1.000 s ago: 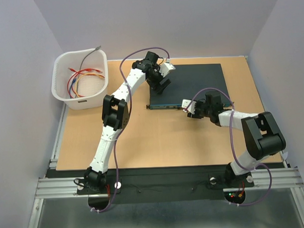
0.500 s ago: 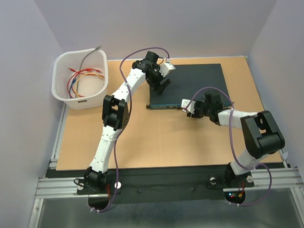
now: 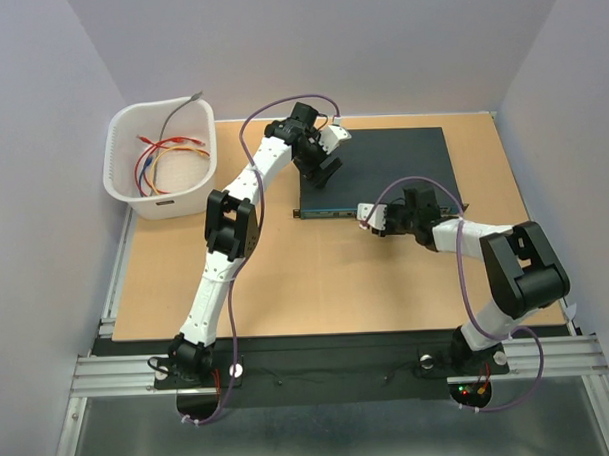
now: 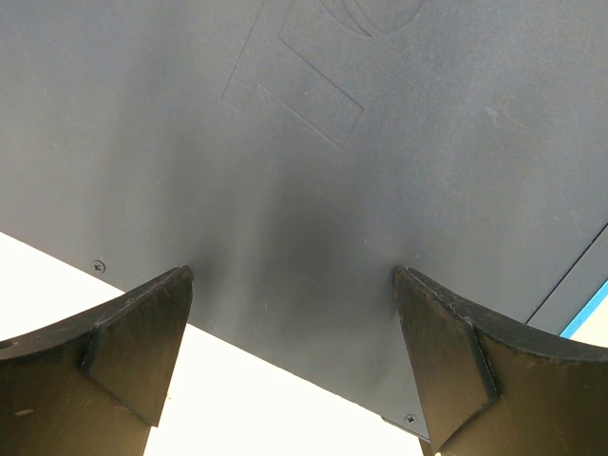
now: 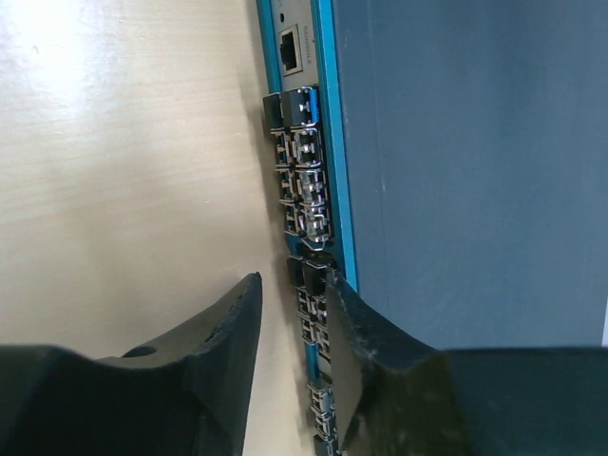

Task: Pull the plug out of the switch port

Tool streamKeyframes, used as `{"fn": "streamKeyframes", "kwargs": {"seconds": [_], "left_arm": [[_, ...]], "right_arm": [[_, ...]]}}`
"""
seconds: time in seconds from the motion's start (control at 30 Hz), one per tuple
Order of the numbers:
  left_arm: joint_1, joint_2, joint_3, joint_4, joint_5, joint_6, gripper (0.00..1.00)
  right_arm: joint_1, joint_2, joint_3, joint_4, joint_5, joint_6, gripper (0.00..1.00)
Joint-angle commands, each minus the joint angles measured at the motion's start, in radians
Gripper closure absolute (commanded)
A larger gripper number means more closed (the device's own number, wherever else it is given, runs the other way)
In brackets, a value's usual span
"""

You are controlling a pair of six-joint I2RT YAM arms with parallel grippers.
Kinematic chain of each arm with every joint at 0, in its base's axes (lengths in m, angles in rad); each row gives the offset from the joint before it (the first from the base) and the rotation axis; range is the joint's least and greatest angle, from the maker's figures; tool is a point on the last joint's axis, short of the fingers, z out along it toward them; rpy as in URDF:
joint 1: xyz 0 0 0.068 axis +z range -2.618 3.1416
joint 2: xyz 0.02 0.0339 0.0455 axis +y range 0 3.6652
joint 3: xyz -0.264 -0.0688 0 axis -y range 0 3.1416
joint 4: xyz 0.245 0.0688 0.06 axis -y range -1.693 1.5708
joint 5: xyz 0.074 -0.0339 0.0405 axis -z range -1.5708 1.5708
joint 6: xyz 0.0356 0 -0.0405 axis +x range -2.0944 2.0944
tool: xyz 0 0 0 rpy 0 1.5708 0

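Note:
The switch [image 3: 382, 165] is a flat dark box at the back middle of the table, its thin teal socket face [image 3: 334, 213] towards me. In the right wrist view that face [image 5: 323, 142] runs up the frame. A dark plug [image 5: 290, 109] sticks out of it near the far end. Another dark plug [image 5: 306, 274] sits just ahead of my fingertips. My right gripper [image 3: 368, 221] [image 5: 293, 280] is open with a narrow gap; its right finger [image 5: 347, 332] lies against the face, while its left finger stands off over the table. My left gripper [image 3: 325, 162] [image 4: 293, 275] is open wide over the switch's top [image 4: 313, 142] at its left edge.
A white basket [image 3: 121, 124] holding loose coloured cables stands at the back left. Purple arm cables loop over both arms. A dark metal rail runs along the table's near edge [image 3: 319, 353].
My right gripper has slid left along the switch's teal face. The left arm has not moved.

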Motion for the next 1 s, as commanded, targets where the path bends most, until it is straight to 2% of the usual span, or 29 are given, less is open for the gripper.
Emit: {"fn": "streamKeyframes", "kwargs": {"seconds": [0.0,0.13,0.3,0.43,0.53,0.77,0.97], "left_arm": [[0.018,0.039,0.022,-0.044,-0.054,0.03,0.01],[0.018,0.033,0.024,-0.044,-0.057,0.031,0.01],[0.018,0.024,0.027,-0.047,-0.054,0.031,0.01],[0.02,0.02,0.027,-0.047,-0.056,0.033,0.01],[0.018,0.021,0.027,-0.046,-0.056,0.033,0.01],[0.02,0.023,0.035,-0.046,-0.052,0.031,0.01],[0.014,0.02,0.038,-0.049,-0.054,0.031,0.01]], "right_arm": [[0.013,0.061,-0.016,-0.165,0.116,-0.009,0.64],[0.029,0.019,-0.053,-0.237,0.138,-0.02,0.66],[0.061,0.042,-0.034,-0.349,0.171,-0.006,0.67],[0.07,0.033,-0.05,-0.38,0.155,0.018,0.67],[0.07,0.005,-0.063,-0.4,0.148,0.018,0.73],[0.104,-0.035,-0.102,-0.466,0.17,0.02,0.73],[0.103,-0.081,-0.022,-0.459,0.165,0.089,0.7]]}}
